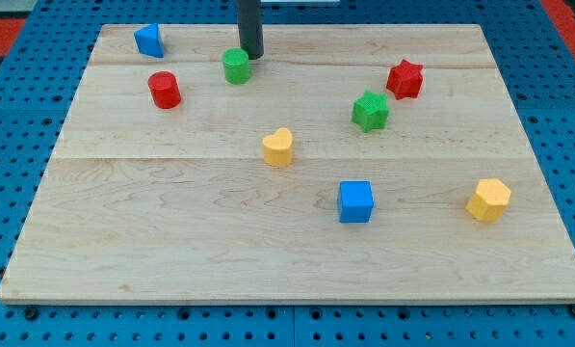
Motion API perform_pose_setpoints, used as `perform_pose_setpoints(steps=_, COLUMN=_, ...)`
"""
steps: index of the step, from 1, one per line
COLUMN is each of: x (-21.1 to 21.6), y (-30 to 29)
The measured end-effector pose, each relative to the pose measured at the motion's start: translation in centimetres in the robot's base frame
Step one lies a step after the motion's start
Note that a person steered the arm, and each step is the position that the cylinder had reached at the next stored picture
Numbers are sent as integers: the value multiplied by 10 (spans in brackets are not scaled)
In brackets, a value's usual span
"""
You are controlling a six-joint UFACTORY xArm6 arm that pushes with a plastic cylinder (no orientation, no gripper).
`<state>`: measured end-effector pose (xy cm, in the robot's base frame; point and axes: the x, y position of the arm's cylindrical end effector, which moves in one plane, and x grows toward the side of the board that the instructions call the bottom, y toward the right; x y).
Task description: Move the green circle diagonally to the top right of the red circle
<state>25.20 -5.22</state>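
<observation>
Progress looked nearly complete: the green circle (236, 66) sat toward the view's top, to the right of and slightly above the red circle (164, 90) — diagonal already, though a little more lift might still have been wanted. My tip (252, 55) stood just beside the green circle, at its upper right edge; being a bare rod, it held nothing, and I could not tell whether it touched the block. The wooden board (171, 231) lay on a blue perforated bench (8, 323), with other blocks scattered well apart — a blue block (149, 40), red star (405, 79), green star (370, 111), yellow heart (278, 147), blue cube (355, 201) and yellow block (488, 200).
</observation>
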Motion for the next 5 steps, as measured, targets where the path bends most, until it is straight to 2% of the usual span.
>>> perform_pose_setpoints(steps=2, x=5, y=-24)
perform_pose_setpoints(steps=3, x=4, y=-4)
perform_pose_setpoints(steps=5, x=3, y=120)
